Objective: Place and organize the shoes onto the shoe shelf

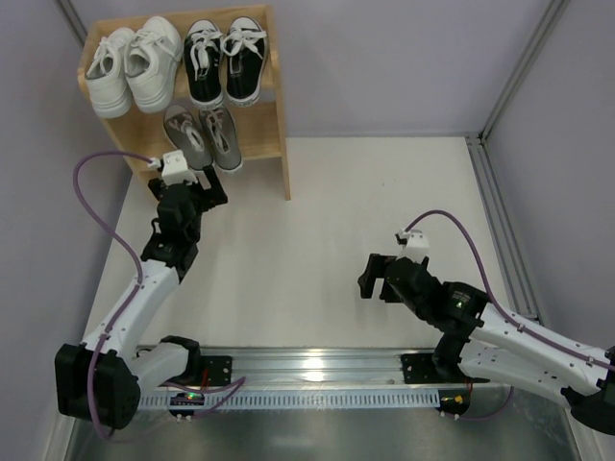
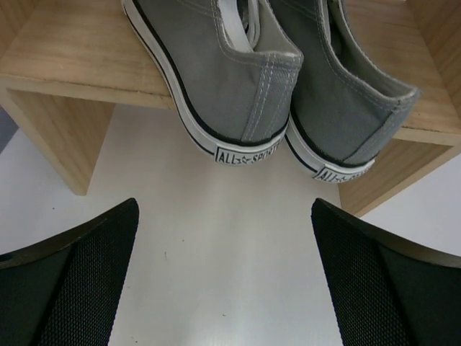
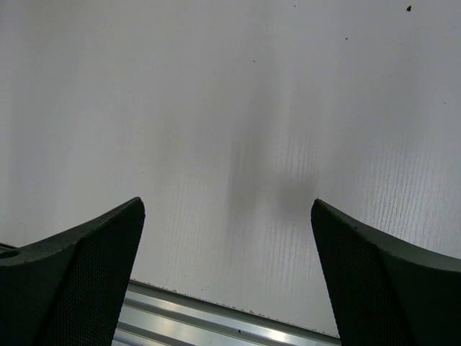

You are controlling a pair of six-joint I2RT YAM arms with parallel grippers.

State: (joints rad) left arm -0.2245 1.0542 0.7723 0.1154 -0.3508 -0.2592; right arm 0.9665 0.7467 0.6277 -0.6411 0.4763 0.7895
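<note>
at the far left corner of the worktop (image 1: 317, 221) stands the shoe shelf (image 1: 282, 134), and all three pairs are on it — the white pair (image 1: 133, 65) on the left of the top tier and the black pair (image 1: 224, 60) just beside it on the right, filling that tier's width. that leaves the lower tier for the grey pair (image 2: 238, 79), which sits side by side with its heels toward the front. those heels hang over the board's front edge, which reads as shoes slid in from the front and let go short of fully seated. the left claw (image 2: 225, 209) hovers just in front of the heels, well above the worktop, spread wide and gripping nothing — a stance that suits either backing off or pushing the heels further in. the right claw (image 3: 227, 205) is well apart from the shelf, near the metal rail (image 3: 216, 321) at the near edge, also spread open and empty, likely parked out of the left arm's way. by my judgement the placing is done, and at most a small tidying nudge of the grey pair is left.
</note>
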